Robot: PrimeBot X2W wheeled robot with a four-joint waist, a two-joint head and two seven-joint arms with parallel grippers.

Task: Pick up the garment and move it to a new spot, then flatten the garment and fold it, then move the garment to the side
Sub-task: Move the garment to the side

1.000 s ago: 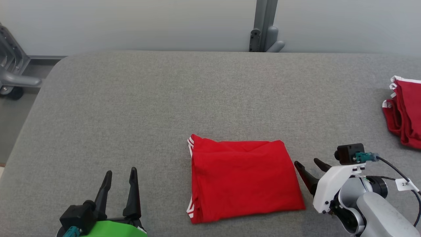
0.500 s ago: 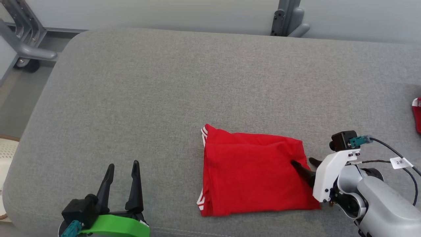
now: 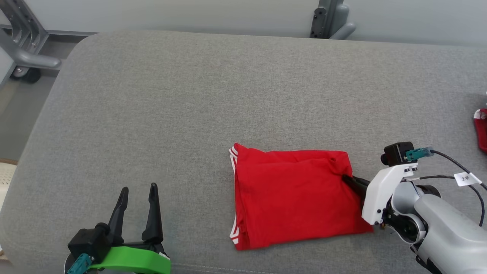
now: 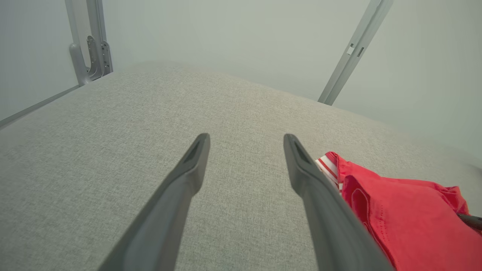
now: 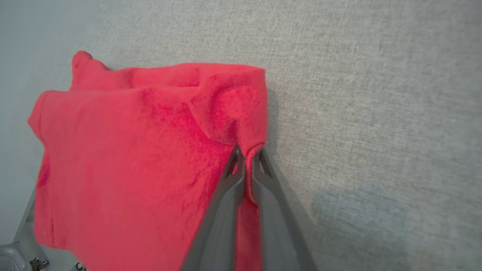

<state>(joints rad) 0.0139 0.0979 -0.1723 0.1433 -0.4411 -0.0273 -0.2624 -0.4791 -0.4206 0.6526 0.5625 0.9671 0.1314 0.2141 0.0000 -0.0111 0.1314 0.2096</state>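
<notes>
Lying flat near the front of the grey table [image 3: 190, 95], the folded red garment [image 3: 293, 198] had its long side running left to right. The right fingers [image 3: 350, 181] were pinched shut on its right edge, near the far corner. The left fingers [image 3: 153, 205] stood wide open and empty, well off to its left. More red cloth [image 3: 481, 127] lay at the far right.

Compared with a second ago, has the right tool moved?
Yes. The right tool went left, from beside the garment onto its right edge.
</notes>
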